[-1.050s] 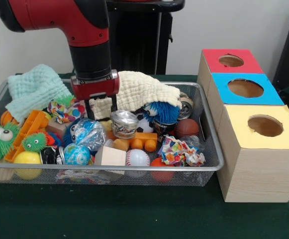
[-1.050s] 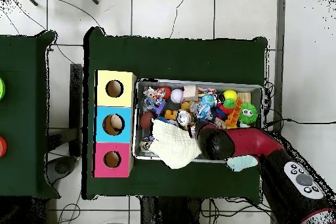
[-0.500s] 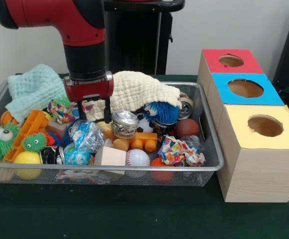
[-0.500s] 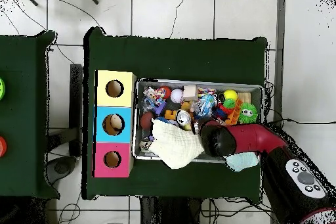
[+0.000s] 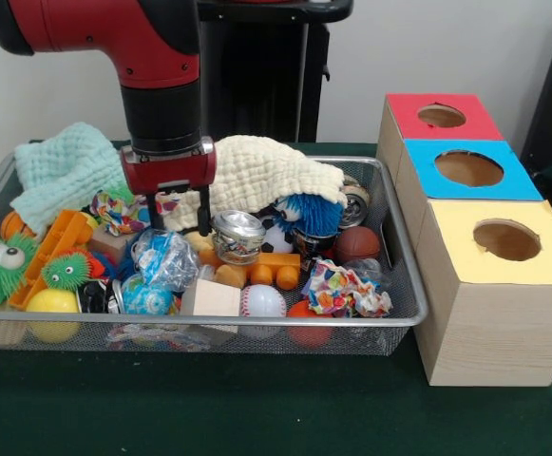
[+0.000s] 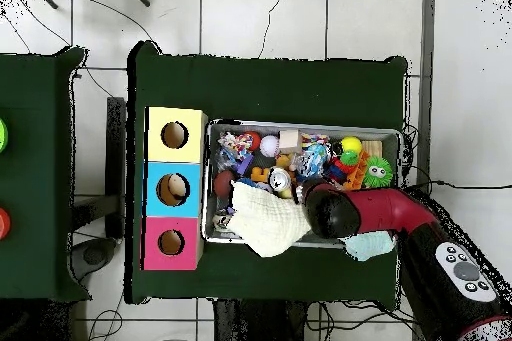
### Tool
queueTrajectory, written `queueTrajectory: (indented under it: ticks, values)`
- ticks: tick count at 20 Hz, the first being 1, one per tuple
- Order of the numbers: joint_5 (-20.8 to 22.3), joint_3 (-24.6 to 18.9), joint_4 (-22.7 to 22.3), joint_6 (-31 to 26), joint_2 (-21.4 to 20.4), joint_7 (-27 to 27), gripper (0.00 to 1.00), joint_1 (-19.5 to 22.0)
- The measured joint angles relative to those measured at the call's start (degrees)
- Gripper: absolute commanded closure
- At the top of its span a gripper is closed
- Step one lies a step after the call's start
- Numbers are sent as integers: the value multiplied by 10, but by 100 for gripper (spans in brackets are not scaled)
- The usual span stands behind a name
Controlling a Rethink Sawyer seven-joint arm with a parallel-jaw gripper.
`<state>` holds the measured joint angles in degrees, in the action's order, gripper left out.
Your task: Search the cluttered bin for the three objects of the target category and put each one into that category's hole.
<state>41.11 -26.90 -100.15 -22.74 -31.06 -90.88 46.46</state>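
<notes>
Wire mesh forms the bin [image 5: 404, 285], which sits on the green-covered table [image 5: 256, 408] and is crowded with small toys, the target category among them not being marked by anything legible. Within it are seen a baseball [image 5: 262, 301] at the near wall, a wooden block [image 5: 209, 298] just beside it, a blue globe-patterned ball [image 5: 146, 294], a yellow ball [image 5: 53, 304], two green fuzzy toys with eyes [image 5: 0, 264], an orange plastic piece [image 5: 52, 249], a shiny metal tin [image 5: 237, 235], a blue spiky ball [image 5: 311, 213], a brown ball [image 5: 357, 244] and a crumpled multicoloured wrapper [image 5: 344, 289]. A cream cloth [image 5: 266, 171] is draped over the far wall, and a pale green cloth [image 5: 62, 171] lies at the far corner. The end effector [image 5: 177, 226] is held over the clutter just above a clear-wrapped blue toy [image 5: 166, 258], its two dark fingers [image 5: 202, 217] parted and empty. Beside the bin stand three wooden boxes in a row, each with a round hole on top: a yellow-topped box [image 5: 504, 242] nearest, a blue-topped box [image 5: 470, 169] in the middle and a red-topped box [image 5: 442, 116] farthest. No writing or label can be read on any item. From overhead, the red arm [image 6: 385, 215] is seen reaching across the bin's edge.
</notes>
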Motion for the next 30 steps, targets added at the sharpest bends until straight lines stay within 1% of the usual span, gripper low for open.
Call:
queueTrajectory:
  ticks: [13,16,20,30]
  values:
    - [0,3,4,0,2,0,0,-1]
    - [0,8,11,0,5,0,0,-4]
    - [0,20,33,0,16,0,0,-11]
    - [0,29,67,0,39,0,0,-14]
